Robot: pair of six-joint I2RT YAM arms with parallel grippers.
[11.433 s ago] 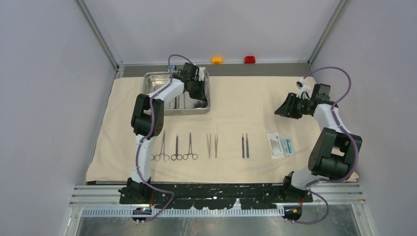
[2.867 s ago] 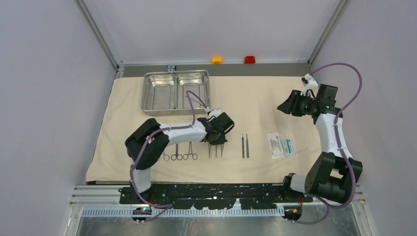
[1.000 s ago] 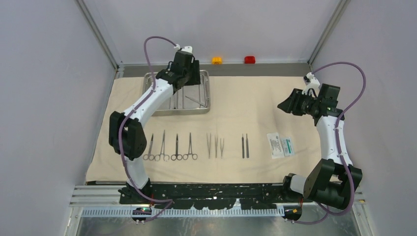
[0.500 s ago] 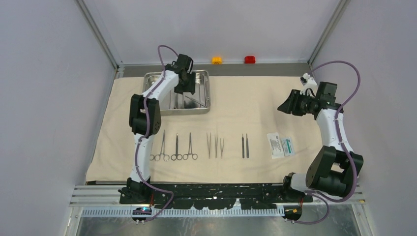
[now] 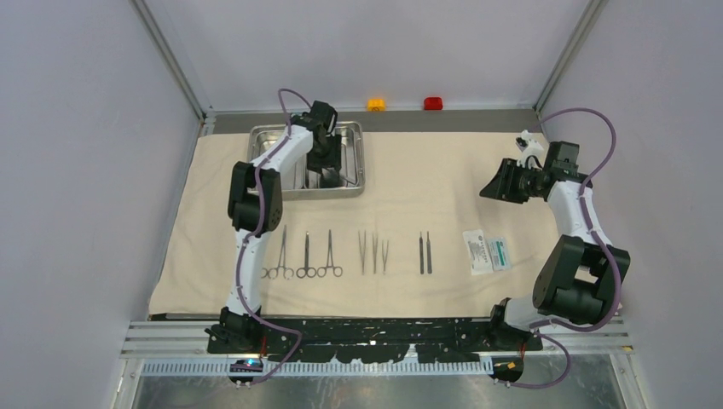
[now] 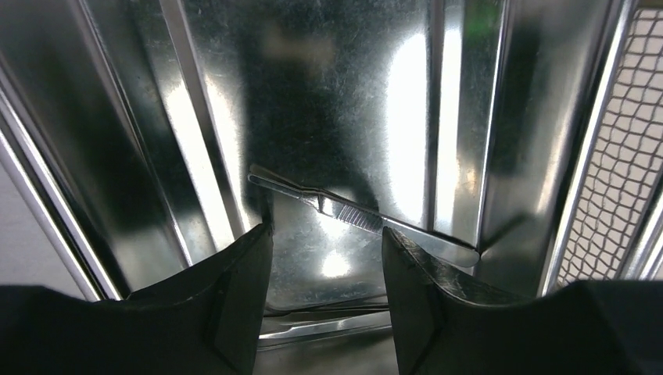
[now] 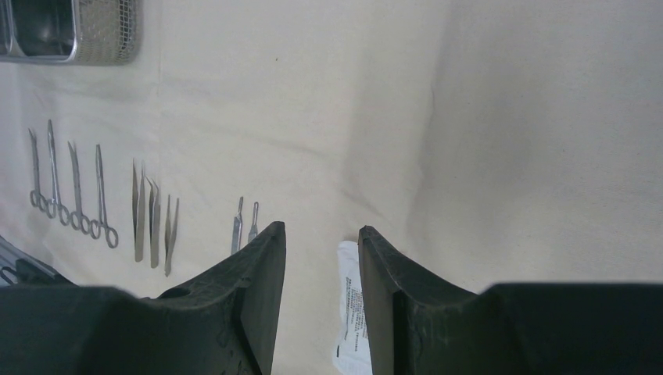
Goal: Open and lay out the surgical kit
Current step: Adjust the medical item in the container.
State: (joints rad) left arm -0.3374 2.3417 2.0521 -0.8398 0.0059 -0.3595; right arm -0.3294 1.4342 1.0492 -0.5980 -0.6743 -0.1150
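Since half a second ago, we see no change in the near row on the cloth [image 5: 426, 170]: forceps [image 5: 305, 256], tweezers [image 5: 373, 251], straight tools [image 5: 424, 253], packet [image 5: 486, 251]. The right gripper [image 5: 497, 186] hovers released and empty. Far left, the left arm [image 5: 281, 158] stretches out and the left gripper [image 6: 324, 234] has dipped into the tray [image 5: 264, 136], right compartment. Only the wrist cam shows a thin tool [image 6: 352, 215] lying between its spread fingers, ungrasped.

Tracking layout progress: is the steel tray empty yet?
Not empty. The left wrist view shows a slim metal tool lying on the floor of the steel tray, just ahead of the open left gripper, not gripped.
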